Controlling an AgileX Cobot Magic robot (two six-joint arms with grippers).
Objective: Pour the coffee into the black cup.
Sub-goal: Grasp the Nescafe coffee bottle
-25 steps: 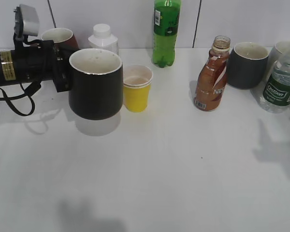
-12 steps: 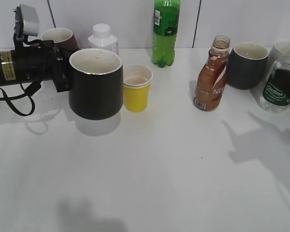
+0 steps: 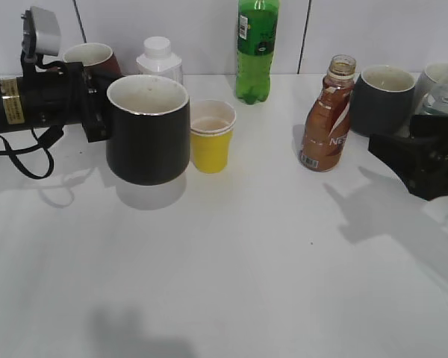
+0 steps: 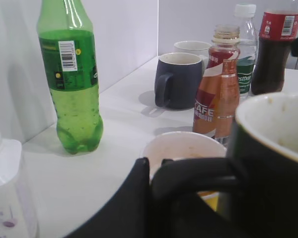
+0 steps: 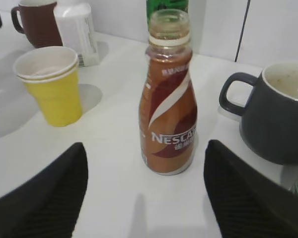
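Here, the left gripper [image 3: 97, 112] holds the black cup [image 3: 148, 128] by its handle, jaws clenched, lifted clear of the white counter [image 3: 231, 261] beside a yellow paper cup [image 3: 210, 136]. The right gripper [image 5: 144, 198], jaws spread wide and empty, faces the uncapped Nescafé coffee bottle [image 5: 170, 94], which stands upright. Risk: an off-centre approach could nudge the tall, narrow bottle over, spilling coffee, or knock the grey mug [image 5: 275, 111] close beside it.

1. The left arm [image 3: 37, 104] was a black tube with a yellow label.
2. A grey camera block [image 3: 43, 31] sat on top of it.
3. A black cable [image 3: 19, 153] looped beneath.
4. The right gripper [image 5: 144, 198] had black, finely ribbed fingers [image 5: 44, 198].
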